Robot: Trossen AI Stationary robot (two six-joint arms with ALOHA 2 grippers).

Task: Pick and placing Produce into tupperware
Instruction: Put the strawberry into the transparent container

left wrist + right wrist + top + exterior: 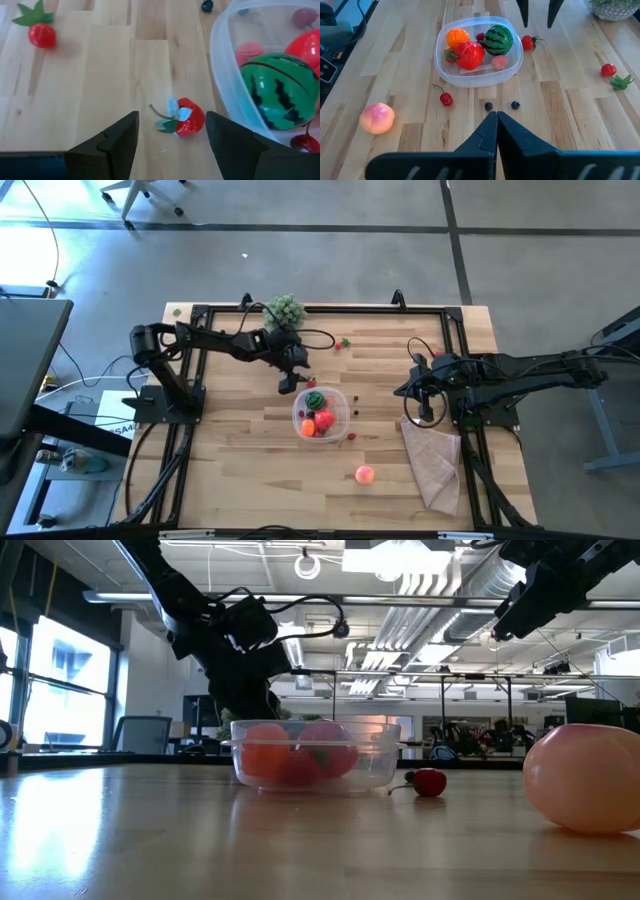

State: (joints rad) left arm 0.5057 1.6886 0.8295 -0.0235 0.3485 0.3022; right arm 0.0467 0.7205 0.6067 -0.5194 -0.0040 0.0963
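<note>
The square clear tupperware (299, 404) sits mid-table. It holds a striped green watermelon (280, 95), an orange piece (457, 37), a red piece (469, 54) and a pink piece (499, 62). A small red strawberry (189, 119) lies on the wood just outside its far-left rim. My left gripper (290, 383) hovers over the strawberry, open, one finger on each side of it (171, 118), touching nothing. My right gripper (496, 117) is shut and empty, raised to the right of the tupperware (425, 395).
Loose produce on the table: a pink peach (365, 474) near the front edge, a cherry (445, 98), two dark berries (488, 106), and a red fruit with a green leaf (42, 35). A bushy plant clump (285, 310) stands at the far edge. A tan cloth (432, 460) lies front right.
</note>
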